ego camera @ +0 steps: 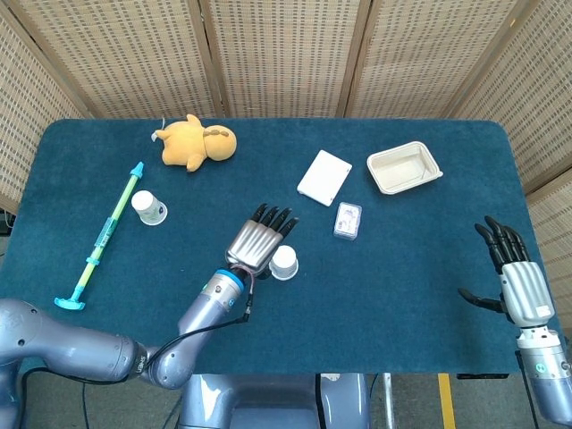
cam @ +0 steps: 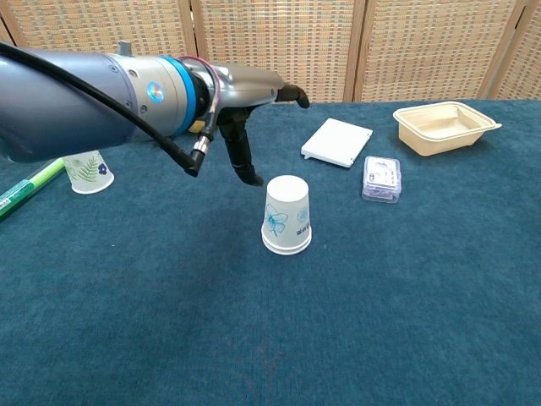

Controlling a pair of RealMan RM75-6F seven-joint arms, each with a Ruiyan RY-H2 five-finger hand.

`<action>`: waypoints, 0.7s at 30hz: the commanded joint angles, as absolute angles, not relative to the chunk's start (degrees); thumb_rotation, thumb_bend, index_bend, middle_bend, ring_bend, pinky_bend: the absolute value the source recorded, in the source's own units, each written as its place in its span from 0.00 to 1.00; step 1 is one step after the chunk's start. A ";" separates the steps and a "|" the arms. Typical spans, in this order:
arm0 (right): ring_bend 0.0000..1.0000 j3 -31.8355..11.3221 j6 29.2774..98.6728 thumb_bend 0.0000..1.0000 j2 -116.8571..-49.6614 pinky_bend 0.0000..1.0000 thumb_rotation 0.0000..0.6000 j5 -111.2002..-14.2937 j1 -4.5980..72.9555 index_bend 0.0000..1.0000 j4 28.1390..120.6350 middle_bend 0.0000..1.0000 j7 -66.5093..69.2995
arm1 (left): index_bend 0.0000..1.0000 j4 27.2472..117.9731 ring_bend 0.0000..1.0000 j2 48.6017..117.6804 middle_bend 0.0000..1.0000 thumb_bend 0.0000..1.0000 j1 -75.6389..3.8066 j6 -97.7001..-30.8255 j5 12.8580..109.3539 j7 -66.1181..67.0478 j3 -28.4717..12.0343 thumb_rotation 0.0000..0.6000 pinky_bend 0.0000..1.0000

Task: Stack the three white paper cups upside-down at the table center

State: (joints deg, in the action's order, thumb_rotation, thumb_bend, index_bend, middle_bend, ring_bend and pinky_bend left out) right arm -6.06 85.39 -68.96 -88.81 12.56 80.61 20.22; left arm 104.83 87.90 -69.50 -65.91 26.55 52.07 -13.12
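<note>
Two white cups with blue flowers stand nested upside-down as one stack [ego camera: 284,262] [cam: 286,215] near the table center. My left hand [ego camera: 260,238] [cam: 254,110] hovers just left of and above the stack, fingers spread, holding nothing. A third white cup [ego camera: 148,208] [cam: 85,170], printed with green leaves, stands upside-down far to the left beside a green syringe [ego camera: 105,235]. My right hand [ego camera: 517,277] is at the table's right edge, fingers apart and empty; the chest view does not show it.
A yellow plush toy [ego camera: 195,143] lies at the back left. A white flat box [ego camera: 323,177] [cam: 336,141], a small clear packet [ego camera: 348,220] [cam: 381,178] and a beige tray [ego camera: 405,167] [cam: 444,127] sit right of center.
</note>
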 commanded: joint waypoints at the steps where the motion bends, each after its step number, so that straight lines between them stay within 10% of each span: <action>1: 0.00 -6.09 85.44 0.07 -68.94 0.03 1.00 -88.83 12.53 0.00 80.58 0.00 20.22 | 0.05 106.88 0.00 85.35 0.00 0.22 -67.95 -67.67 28.81 51.22 -12.17 1.00 0.00; 11: 0.00 -5.79 85.69 0.07 -68.73 0.03 1.00 -89.57 12.40 0.00 81.55 0.00 18.86 | 0.07 108.94 0.00 69.28 0.00 0.22 -56.99 -71.83 32.82 44.19 -6.81 1.00 0.00; 21: 0.00 -5.55 85.66 0.07 -69.03 0.03 1.00 -90.04 12.42 0.00 82.38 0.00 16.56 | 0.18 91.83 0.00 68.68 0.00 0.23 -49.92 -63.46 33.23 32.05 -5.42 1.00 0.00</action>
State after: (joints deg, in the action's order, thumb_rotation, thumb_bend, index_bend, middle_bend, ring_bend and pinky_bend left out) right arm -5.55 85.84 -68.92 -90.16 12.38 82.34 16.76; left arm 98.49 67.95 -52.23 -67.21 32.93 36.30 -5.83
